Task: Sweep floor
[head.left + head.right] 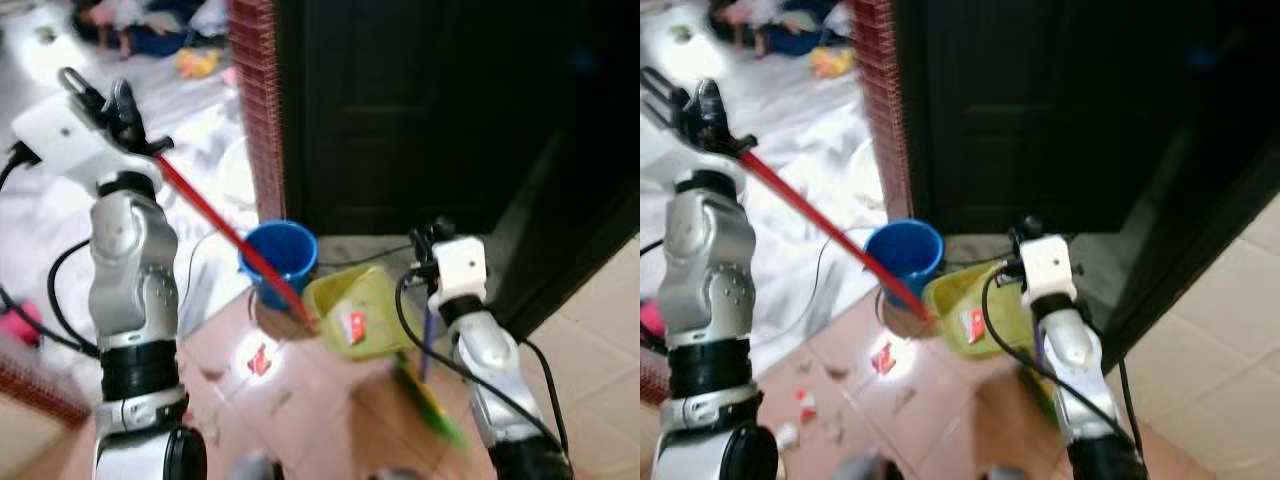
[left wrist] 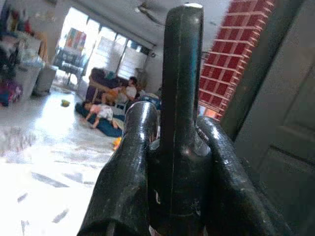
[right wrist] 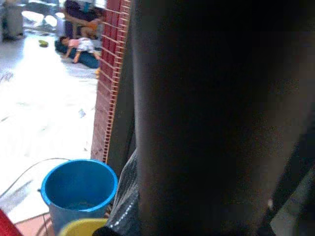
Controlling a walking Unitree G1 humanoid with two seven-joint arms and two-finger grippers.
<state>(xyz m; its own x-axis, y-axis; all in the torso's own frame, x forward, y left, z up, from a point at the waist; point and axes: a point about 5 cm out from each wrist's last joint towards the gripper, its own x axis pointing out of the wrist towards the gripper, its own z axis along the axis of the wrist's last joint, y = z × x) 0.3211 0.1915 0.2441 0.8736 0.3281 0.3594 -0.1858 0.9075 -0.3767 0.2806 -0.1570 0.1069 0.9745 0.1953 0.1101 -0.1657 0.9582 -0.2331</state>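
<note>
On the tiled floor (image 1: 330, 420) in front of a dark door (image 1: 400, 110), the work is set up around a yellow dustpan (image 1: 355, 310) held up off the floor just right of a blue bucket (image 1: 280, 255). The left gripper (image 1: 120, 105) is raised high at the left and its fingers (image 2: 123, 187) are pressed around the dark top end of the red dustpan handle (image 1: 225, 230), which slants down and to the right to the pan. The right gripper (image 1: 428, 240) sits lower, right of the pan, over a purple broom stick (image 1: 426, 345) that ends in a blurred green broom head (image 1: 430, 405) near the robot; its fingers are not clear enough to tell whether they pinch the stick (the right wrist view is mostly a dark shape close to the lens).

Judging by how things lie, the sweeping looks partly done. One red-and-white scrap (image 1: 355, 325) seems to rest on the pan, while a similar scrap (image 1: 259, 360) and several paler bits (image 1: 805, 405) lie on the tiles to the near left, well apart from the pan. Those would need to be brushed in, and the pan then probably emptied into the bucket.

Far back on the bright floor a child lies on a blue mat (image 2: 101, 120) with a person (image 2: 129, 91) seated beyond, well away from the work.
</note>
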